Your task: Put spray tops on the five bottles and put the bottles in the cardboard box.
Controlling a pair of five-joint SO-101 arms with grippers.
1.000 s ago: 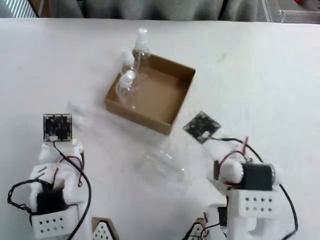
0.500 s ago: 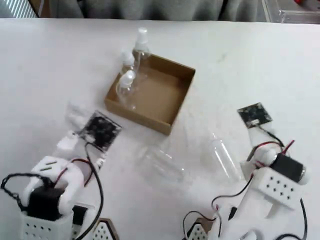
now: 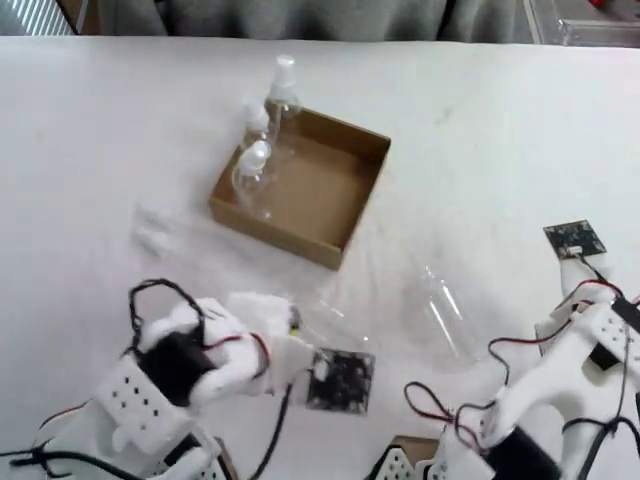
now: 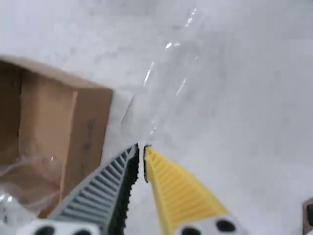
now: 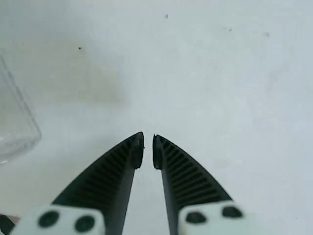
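Note:
The cardboard box [image 3: 318, 236] sits mid-table with one spray-topped bottle [image 3: 250, 168] inside its left end. Two more topped bottles [image 3: 283, 85] [image 3: 256, 116] stand at its far left corner. Two clear bottles without tops lie in front of the box, one [image 3: 325, 322] by my left arm [image 3: 180, 365] and one [image 3: 441, 310] further right. My left gripper [image 4: 142, 152] is shut and empty, just off the box's corner [image 4: 73, 127], with a clear bottle [image 4: 181, 63] ahead of it. My right gripper [image 5: 147, 144] is shut over bare table, a clear bottle's edge [image 5: 14, 127] beside it.
A faint clear piece [image 3: 153, 236] lies on the table left of the box. My right arm [image 3: 590, 340] stands at the right edge. A clear plastic bin [image 3: 580, 20] is at the back right corner.
My left arm swung right, from the table's left side to the bottle in front of the box. My right arm drew away to the right, leaving the other bottle lying.

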